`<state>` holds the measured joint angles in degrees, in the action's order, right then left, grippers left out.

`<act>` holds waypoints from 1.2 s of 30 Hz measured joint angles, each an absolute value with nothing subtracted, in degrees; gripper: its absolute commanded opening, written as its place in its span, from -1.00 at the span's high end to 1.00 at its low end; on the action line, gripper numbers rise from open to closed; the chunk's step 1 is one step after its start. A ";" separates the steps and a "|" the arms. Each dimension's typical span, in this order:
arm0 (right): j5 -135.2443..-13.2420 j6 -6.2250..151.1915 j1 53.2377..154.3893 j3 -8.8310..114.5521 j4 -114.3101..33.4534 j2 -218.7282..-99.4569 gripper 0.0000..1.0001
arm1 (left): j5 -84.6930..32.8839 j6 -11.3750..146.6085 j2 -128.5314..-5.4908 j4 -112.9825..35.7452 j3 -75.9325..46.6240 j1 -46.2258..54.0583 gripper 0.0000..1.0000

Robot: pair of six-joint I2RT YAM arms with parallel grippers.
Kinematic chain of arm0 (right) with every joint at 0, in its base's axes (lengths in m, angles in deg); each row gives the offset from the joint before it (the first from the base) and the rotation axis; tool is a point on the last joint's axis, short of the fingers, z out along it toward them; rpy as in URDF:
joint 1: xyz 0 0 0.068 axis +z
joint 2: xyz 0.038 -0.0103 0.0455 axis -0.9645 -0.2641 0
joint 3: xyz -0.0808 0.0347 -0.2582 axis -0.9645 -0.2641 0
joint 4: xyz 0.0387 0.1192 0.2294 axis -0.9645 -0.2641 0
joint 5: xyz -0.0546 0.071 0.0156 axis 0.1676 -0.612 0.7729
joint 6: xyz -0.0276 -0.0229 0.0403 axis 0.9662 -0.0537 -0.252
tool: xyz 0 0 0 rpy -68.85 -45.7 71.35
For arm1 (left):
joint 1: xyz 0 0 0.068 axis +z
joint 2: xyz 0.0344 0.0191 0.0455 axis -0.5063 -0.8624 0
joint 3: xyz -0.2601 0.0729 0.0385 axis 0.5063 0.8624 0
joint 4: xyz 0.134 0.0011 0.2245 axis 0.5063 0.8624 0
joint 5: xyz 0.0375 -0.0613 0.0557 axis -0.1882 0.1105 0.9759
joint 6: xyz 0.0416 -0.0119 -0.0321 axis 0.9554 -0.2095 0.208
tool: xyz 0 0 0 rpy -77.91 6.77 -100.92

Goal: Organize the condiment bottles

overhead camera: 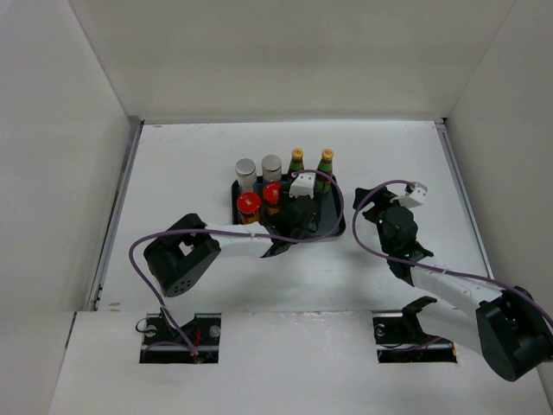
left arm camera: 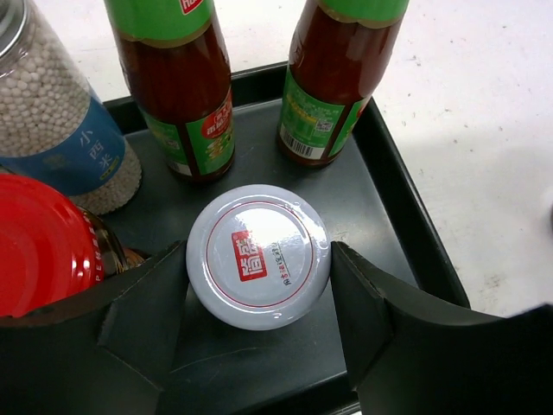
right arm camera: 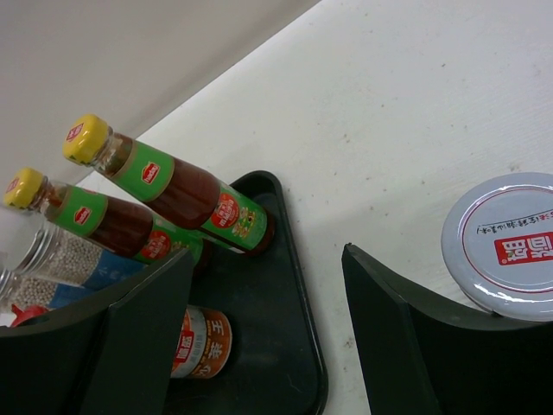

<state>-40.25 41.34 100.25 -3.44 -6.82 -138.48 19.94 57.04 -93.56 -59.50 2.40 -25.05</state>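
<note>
My left gripper clasps a white-lidded jar on the tray, with a red-lidded jar and green bottles close around; my right gripper stands open and empty beside a second white jar.

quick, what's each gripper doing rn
Left gripper: closed on the white-lidded jar standing on the tray.
Right gripper: open, empty; a second white-lidded jar stands beside it on the table.

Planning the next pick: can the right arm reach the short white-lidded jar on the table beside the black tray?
Probably yes: the short white-lidded jar stands on bare table just outside one finger of the open right gripper, nothing crowding it; a sideways shift should straddle it.
</note>
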 measured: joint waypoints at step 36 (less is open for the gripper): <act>-28.14 44.56 100.10 2.18 -34.53 -129.61 -0.81 | 24.88 55.01 -47.24 -68.74 29.90 -21.53 0.73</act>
<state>-28.14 44.56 100.10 2.18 -34.53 -129.61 24.88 55.01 -47.24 -68.74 29.90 -21.53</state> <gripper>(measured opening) 0.891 0.138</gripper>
